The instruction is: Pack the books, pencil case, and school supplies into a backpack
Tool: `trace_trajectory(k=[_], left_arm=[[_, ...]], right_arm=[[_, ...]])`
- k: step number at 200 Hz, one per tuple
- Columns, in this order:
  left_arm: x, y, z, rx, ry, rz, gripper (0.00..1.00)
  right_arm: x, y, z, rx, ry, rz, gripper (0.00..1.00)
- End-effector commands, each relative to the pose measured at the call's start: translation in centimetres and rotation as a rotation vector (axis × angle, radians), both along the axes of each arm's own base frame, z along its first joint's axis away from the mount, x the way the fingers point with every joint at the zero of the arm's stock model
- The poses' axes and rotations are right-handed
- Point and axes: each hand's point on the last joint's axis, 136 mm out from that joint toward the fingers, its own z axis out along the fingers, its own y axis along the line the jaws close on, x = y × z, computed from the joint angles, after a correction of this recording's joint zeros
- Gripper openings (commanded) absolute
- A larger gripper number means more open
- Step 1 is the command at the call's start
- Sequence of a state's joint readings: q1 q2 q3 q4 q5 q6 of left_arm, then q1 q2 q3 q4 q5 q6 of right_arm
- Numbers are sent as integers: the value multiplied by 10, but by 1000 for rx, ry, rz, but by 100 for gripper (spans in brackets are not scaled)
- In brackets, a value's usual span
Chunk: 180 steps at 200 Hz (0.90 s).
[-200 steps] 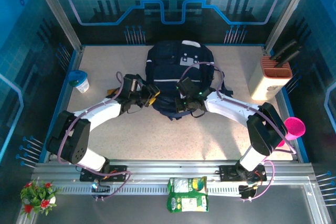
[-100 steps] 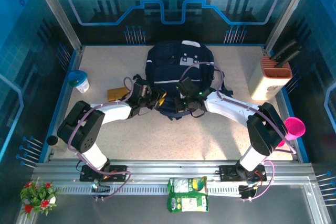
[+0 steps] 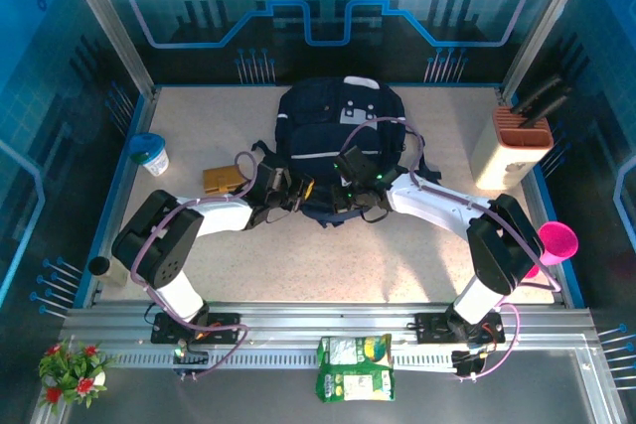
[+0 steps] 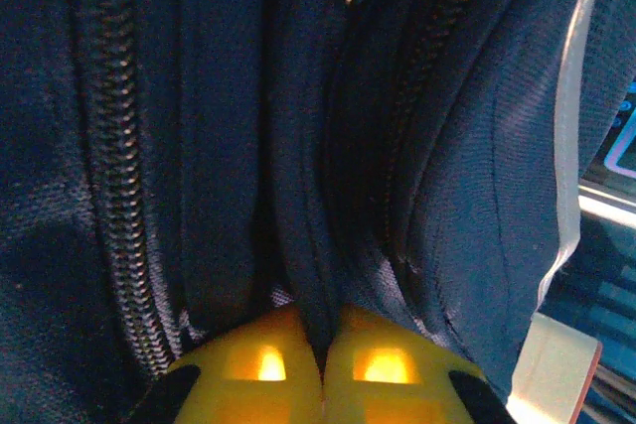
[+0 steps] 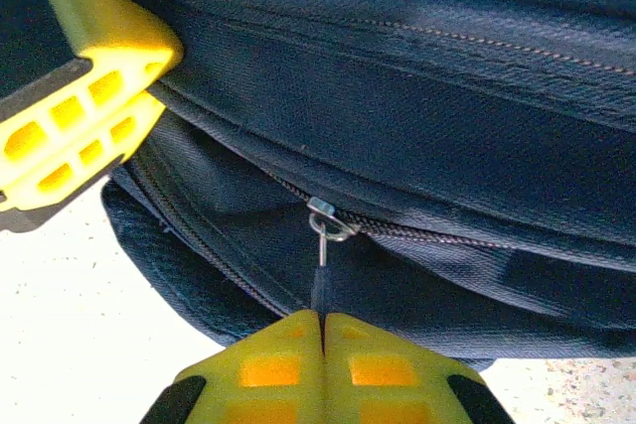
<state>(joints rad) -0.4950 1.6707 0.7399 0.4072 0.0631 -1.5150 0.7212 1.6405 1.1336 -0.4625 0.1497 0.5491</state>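
Pinched a ridge of the backpack's (image 4: 179,96) navy fabric, between two zipper tracks, in the left gripper (image 4: 323,354); kept its yellow fingers (image 4: 260,362) pressed together with just that fold caught between the tips. Clamped the right gripper (image 5: 322,323) on the thin dark zipper pull (image 5: 319,280), fingers (image 5: 383,369) tight against each other around it, with the metal slider (image 5: 328,217) just above them on the zipper line. Found, from overhead, both grippers close together at the bag's near edge, left (image 3: 296,189) beside right (image 3: 345,191). Found the backpack itself lying mid-table toward the far wall, white patch up. Noted a flat tan item (image 3: 224,179) on the table (image 3: 397,255) just left of the bag, a lidded cup (image 3: 149,154) further left, and a knife block (image 3: 521,146) at the right edge.
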Motion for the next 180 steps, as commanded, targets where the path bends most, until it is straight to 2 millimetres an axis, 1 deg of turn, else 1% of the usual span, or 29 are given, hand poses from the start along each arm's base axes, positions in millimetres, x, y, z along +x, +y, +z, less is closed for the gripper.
trace_trajectory(k=[1, 26, 66, 89, 125, 145, 155, 169, 180], left_arm=[[10, 5, 21, 50, -78, 6, 0], [11, 8, 32, 95, -108, -24, 0], [11, 21, 45, 131, -140, -33, 0], [11, 25, 49, 139, -146, -44, 0], [12, 30, 51, 151, -145, -72, 0], [13, 34, 51, 165, -145, -110, 0], [13, 35, 47, 178, -124, -141, 0], [12, 37, 44, 182, -116, -164, 0], [12, 36, 43, 174, -115, -176, 0]], right_arm=[[-2, -14, -11, -91, -13, 3, 0], [5, -41, -17, -172, -25, -28, 0], [13, -86, -22, -268, -31, -108, 0], [20, -101, -21, -292, -41, -143, 0], [32, -109, -16, -302, -62, -157, 0], [45, -113, -13, -326, -103, -142, 0], [53, -116, -13, -340, -116, -140, 0], [62, -108, -12, -319, -126, -91, 0], [65, -95, -10, -275, -134, -39, 0]])
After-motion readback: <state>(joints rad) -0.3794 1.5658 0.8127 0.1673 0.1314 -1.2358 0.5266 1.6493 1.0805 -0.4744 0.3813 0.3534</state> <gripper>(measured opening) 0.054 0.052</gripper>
